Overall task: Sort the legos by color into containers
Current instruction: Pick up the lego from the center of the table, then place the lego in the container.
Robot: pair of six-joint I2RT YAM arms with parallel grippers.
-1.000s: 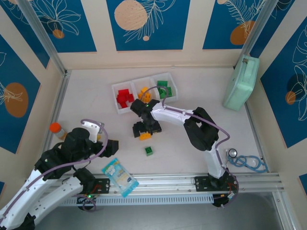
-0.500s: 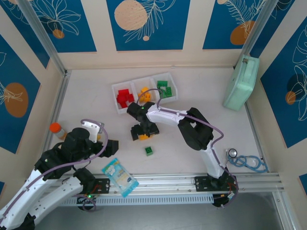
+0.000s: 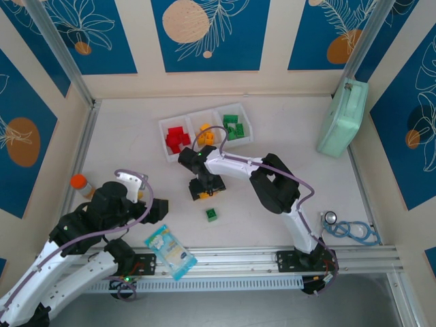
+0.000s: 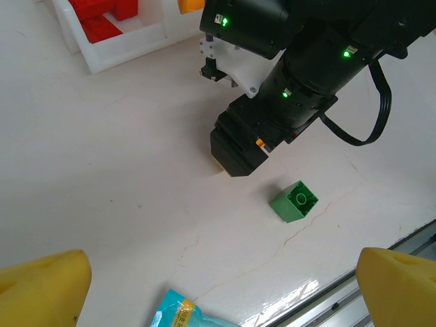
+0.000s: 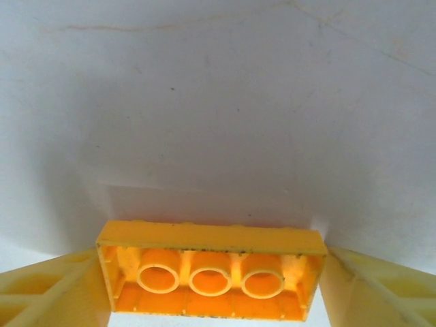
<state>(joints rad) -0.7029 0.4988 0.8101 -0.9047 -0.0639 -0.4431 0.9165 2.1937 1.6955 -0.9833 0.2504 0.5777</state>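
Lego in green plastic, a small square brick (image 3: 212,214), is left loose on the pale table (image 3: 136,157) nearest the arms, apart from both grippers and not yet sorted. The left gripper (image 4: 219,289) is held back with its jaws at full spread and nothing between them, which is judged to be parking out of the way. Just beyond, a flat yellow-orange plastic brick (image 5: 211,269) is seen on the table between the fingers of the right gripper (image 3: 205,192). The jaws are set part-open against its two short ends, a hold suited to lifting. Farthest, the white three-compartment plastic tray (image 3: 163,139) is filled by colour: red, orange, green.
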